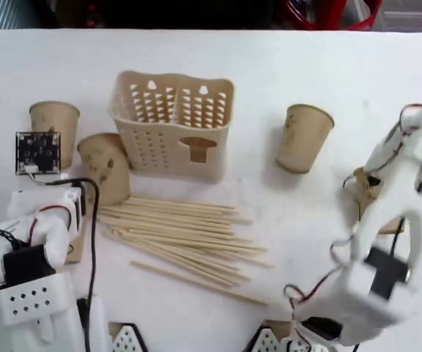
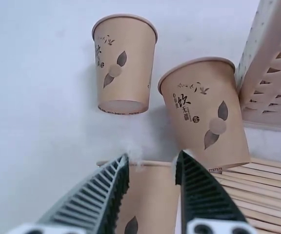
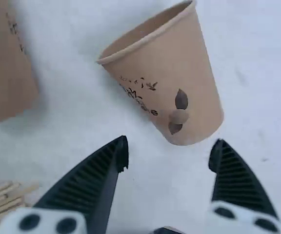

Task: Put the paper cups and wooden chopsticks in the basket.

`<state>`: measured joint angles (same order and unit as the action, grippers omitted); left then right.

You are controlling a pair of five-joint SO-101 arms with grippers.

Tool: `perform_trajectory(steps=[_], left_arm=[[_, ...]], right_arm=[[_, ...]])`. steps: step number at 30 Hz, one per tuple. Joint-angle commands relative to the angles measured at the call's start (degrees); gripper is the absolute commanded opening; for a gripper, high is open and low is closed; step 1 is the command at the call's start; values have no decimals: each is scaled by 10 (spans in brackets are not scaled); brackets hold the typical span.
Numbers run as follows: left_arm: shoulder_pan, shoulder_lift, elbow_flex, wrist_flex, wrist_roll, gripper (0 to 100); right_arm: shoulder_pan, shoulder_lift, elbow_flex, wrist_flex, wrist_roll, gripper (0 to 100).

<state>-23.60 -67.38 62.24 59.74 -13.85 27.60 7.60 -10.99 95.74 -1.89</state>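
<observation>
The basket [image 1: 171, 125] is cream plastic, boxy with rounded corners, and its walls are punched full of slots and little holes. It sits mid-desk toward the far edge, and I can't really see down into it.

The wooden chopsticks [image 1: 189, 235] are pale, thin, straight sticks. They're fanned out loosely on the white desk [image 1: 306, 59] between the basket and the near edge, with one stray stick [image 1: 196, 282] on the near side of the pile.

The paper cups are brown kraft paper, tapered, with a rolled rim and a small leaf print.
- The far-left cup [image 1: 53, 125] is close to the left edge.
- The cup by the basket [image 1: 105, 165] is just beside the basket's left wall.
- The right-side cup [image 1: 304, 138] stands apart on the basket's other side.

The left end effector [image 2: 150, 163] has grey ribbed fingers standing apart. A fourth cup [image 2: 148, 200] shows in the gap, mostly hidden by them and cut off at the frame. I can't tell if they touch it.

The right end effector [image 3: 171, 141] has black ribbed fingers spread wide with nothing in them. Another cup, the cup past its tips [image 3: 165, 83], is on the desk. A cut-off cup [image 3: 4, 58] is sliced by that frame's edge.
</observation>
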Motion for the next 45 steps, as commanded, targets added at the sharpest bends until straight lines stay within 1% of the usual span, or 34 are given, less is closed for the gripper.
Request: perform_trajectory(steps=[1, 5, 15, 19, 26, 35, 40, 43, 45], left_arm=[[-1, -7, -2, -13, 0, 172], [-1, -7, -2, -13, 0, 172], [0, -7, -2, -13, 0, 172], [0, -7, -2, -11, 0, 172], [0, -7, -2, -11, 0, 172], [0, -7, 4, -13, 0, 172], [0, -7, 4, -13, 0, 172], [0, -7, 4, -13, 0, 172], [0, -7, 4, -13, 0, 172]], right_arm=[[-1, 141, -180, 28, -68, 289], [-6, 196, -241, 29, -85, 275], [-14, 201, -250, 25, -266, 276], [-14, 204, -246, -6, -310, 276], [-14, 207, -245, -56, -319, 276], [-23, 271, -251, -90, -320, 276], [-5, 278, -279, -60, -317, 274], [7, 279, -304, -15, -313, 273], [7, 283, -323, 7, -283, 272]])
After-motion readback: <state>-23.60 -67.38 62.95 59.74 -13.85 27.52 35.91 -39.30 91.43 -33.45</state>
